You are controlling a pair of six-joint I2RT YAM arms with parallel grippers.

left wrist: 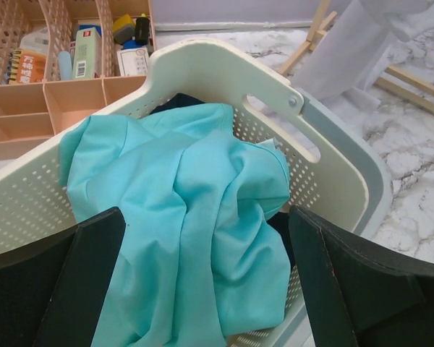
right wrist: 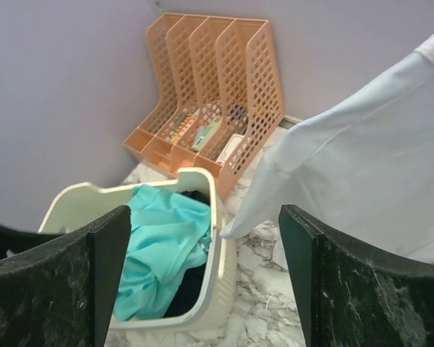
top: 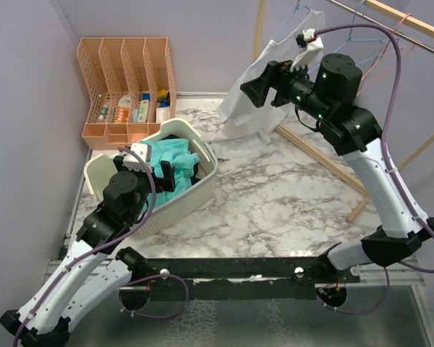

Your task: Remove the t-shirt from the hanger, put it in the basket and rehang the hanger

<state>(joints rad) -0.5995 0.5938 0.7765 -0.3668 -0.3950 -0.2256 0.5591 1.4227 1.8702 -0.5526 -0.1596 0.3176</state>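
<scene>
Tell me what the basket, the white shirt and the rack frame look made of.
Basket: probably moulded plastic, matte cream, given its even perforations and smooth rim. White shirt: thin soft fabric, matte, draping in loose folds; weave not discernible. Rack frame: apparently pale bare wood, straight square bars.

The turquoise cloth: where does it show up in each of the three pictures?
Top external: the turquoise cloth lies left of centre, inside the white basket.
Left wrist: the turquoise cloth fills the middle, in the basket.
Right wrist: the turquoise cloth is at lower left, in the basket.
Shared landmark: the orange organizer beyond the basket.
</scene>
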